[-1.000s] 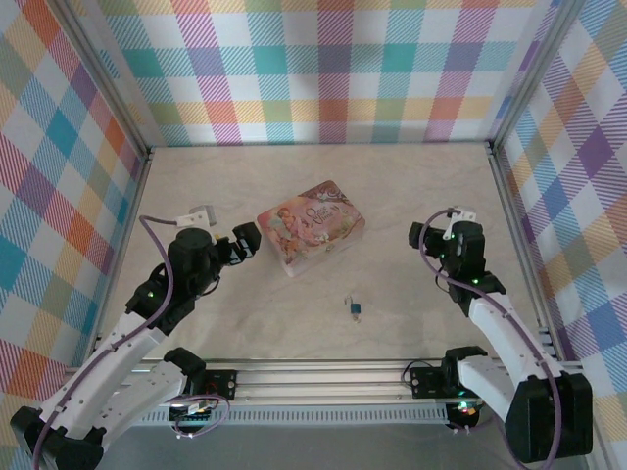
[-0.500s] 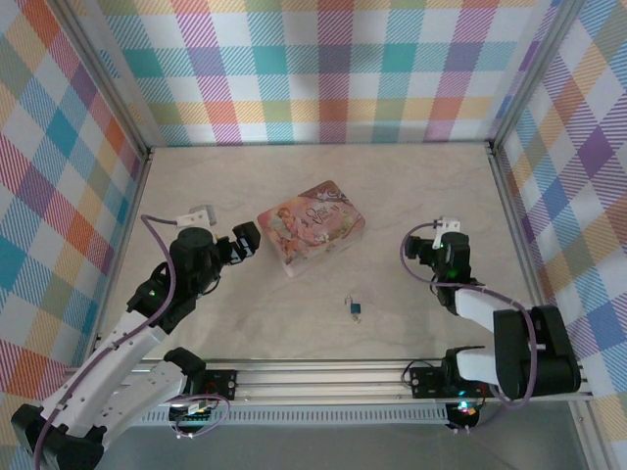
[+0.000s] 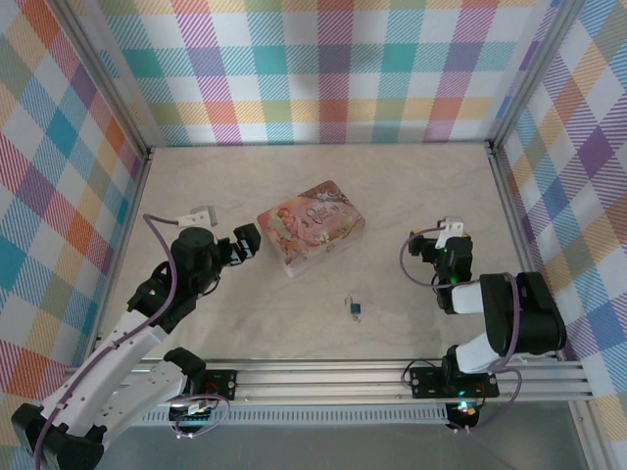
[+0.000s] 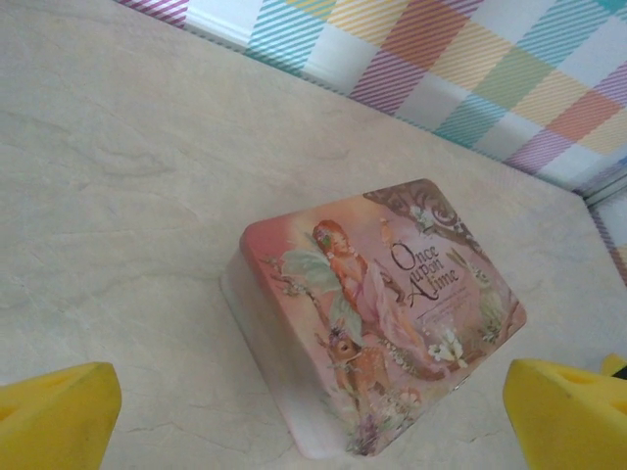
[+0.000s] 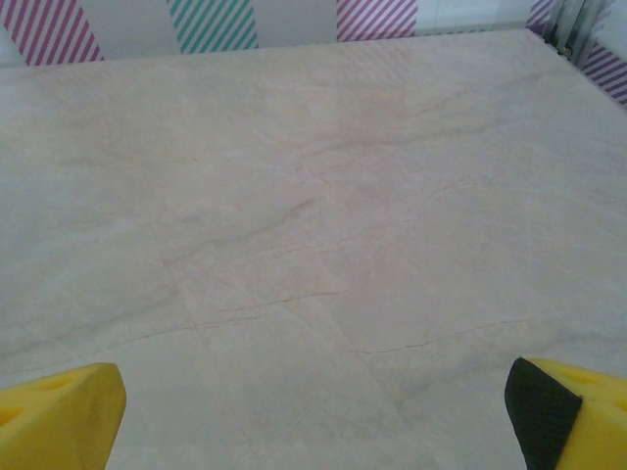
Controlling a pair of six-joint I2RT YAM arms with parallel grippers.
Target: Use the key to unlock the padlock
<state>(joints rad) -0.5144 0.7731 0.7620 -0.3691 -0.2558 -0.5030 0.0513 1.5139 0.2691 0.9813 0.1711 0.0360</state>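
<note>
"Once Upon A Time" is being shown on the tin (image 4: 377, 313); the left gripper (image 3: 245, 242) and right gripper (image 5: 313, 411) are being held wide.

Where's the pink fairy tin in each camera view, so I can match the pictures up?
Top external: pink tin at table centre, just right of the left gripper.
Left wrist: the tin sits lower centre, between the yellow fingertips.
Right wrist: marbled tabletop running to the plaid wall.
Shared landmark: the marbled tabletop meeting the plaid wall.
</note>
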